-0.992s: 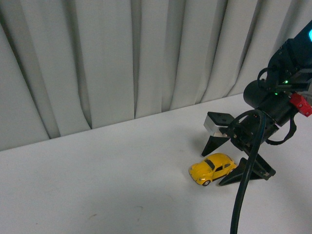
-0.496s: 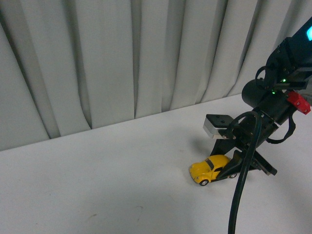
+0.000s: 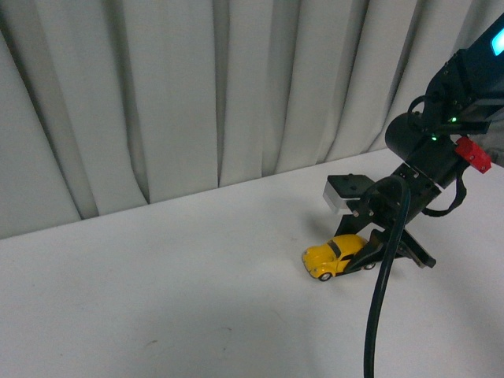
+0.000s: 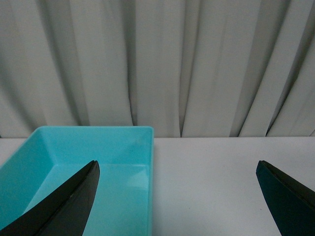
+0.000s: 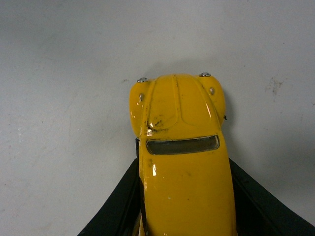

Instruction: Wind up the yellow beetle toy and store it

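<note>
The yellow beetle toy stands on the white table at the right, its nose pointing left. My right gripper is shut on the toy's rear half, its black fingers against both sides. In the right wrist view the toy fills the middle, hood and dark windscreen showing, held between the two black fingers. My left gripper is open and empty; it is out of the front view. Its fingertips hang above a teal box and the bare table beside it.
The teal box is an open, empty rectangular bin seen only in the left wrist view. A grey pleated curtain closes off the back of the table. A black cable hangs from the right arm in front of the gripper.
My right gripper has closed its fingers onto the toy, which earlier lay between the open fingers. Arm and toy have shifted slightly left and away from me.
</note>
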You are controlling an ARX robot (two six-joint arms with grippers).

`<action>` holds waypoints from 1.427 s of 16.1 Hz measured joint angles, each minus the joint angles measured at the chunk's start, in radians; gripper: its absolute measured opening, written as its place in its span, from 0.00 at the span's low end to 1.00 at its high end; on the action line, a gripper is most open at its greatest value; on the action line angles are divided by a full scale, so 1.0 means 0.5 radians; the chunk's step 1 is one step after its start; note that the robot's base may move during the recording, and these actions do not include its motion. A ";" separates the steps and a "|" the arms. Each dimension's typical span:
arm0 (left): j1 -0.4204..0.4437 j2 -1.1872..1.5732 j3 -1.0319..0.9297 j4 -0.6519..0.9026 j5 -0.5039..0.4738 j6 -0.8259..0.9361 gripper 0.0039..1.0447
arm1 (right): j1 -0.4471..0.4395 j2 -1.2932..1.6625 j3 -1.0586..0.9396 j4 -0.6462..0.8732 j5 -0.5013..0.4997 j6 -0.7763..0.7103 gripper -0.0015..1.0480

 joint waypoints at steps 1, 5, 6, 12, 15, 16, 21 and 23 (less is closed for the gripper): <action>0.000 0.000 0.000 0.000 0.000 0.000 0.94 | 0.001 -0.018 -0.046 0.037 -0.027 -0.001 0.41; 0.000 0.000 0.000 0.000 -0.001 0.000 0.94 | 0.023 -0.054 -0.146 0.082 -0.063 0.000 0.41; 0.000 0.000 0.000 0.000 0.000 0.000 0.94 | 0.021 -0.054 -0.146 0.076 -0.062 0.000 0.41; 0.000 0.000 0.000 0.000 0.000 0.000 0.94 | -0.044 -0.040 -0.175 0.108 -0.085 -0.002 0.41; 0.000 0.000 0.000 0.001 0.000 0.000 0.94 | -0.081 -0.055 -0.223 0.148 -0.104 -0.002 0.41; 0.000 0.000 0.000 0.001 0.000 0.000 0.94 | -0.110 -0.072 -0.254 0.162 -0.101 -0.001 0.41; 0.000 0.000 0.000 0.001 0.001 0.000 0.94 | -0.233 -0.124 -0.372 0.187 -0.065 0.000 0.41; 0.000 0.000 0.000 0.000 -0.001 0.000 0.94 | -0.295 -0.137 -0.410 0.191 -0.055 0.000 0.41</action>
